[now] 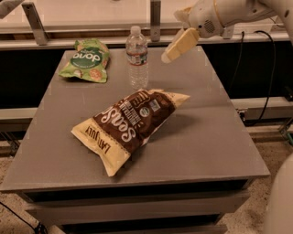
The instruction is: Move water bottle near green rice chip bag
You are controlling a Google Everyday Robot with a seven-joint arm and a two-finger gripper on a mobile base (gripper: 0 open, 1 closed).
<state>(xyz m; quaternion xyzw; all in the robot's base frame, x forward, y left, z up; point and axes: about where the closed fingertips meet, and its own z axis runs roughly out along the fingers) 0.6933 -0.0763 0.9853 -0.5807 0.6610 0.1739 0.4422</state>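
While the arm (238, 11) runs off the top right edge, its cream gripper (170, 54) hangs above the table's (206, 132) far side, just right of the bottle (137, 57) and clear of it, holding nothing. It is open. That bottle stands upright, cap up, clear ribbed plastic. Far left, apart from it, the green bag (87, 61) lies flat and crinkled. Up front, a brown bag (130, 121) sprawls diagonally.
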